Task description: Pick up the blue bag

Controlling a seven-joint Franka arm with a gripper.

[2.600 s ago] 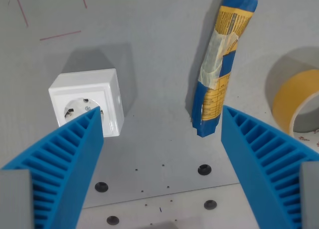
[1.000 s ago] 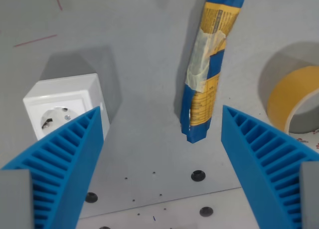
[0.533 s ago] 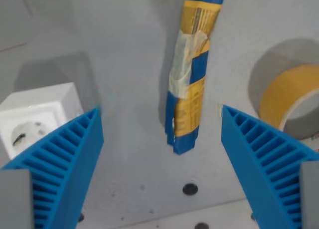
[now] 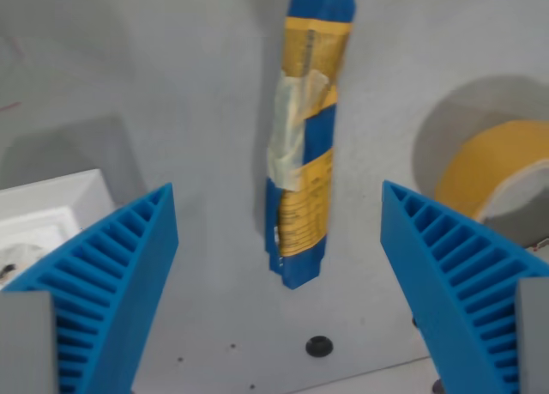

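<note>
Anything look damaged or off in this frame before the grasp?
The blue bag is rolled into a narrow tube and bound with clear tape around its middle, so it isn't in its original shape. Otherwise nothing stands out; the fingers are apart on either side of it.

I read this as a lab or workshop bench: a plain grey table [image 4: 171,59] with bolt holes [image 4: 318,346], a loose wall socket [image 4: 39,227] (unmounted), and a tape roll [image 4: 493,184].

White socket box [image 4: 43,227] at left edge, lower half, partly hidden. Yellow tape roll [image 4: 497,184] at right edge, mid-height, lying flat. Grey table [image 4: 171,85]; black screw hole [image 4: 318,346] bottom centre.
</note>
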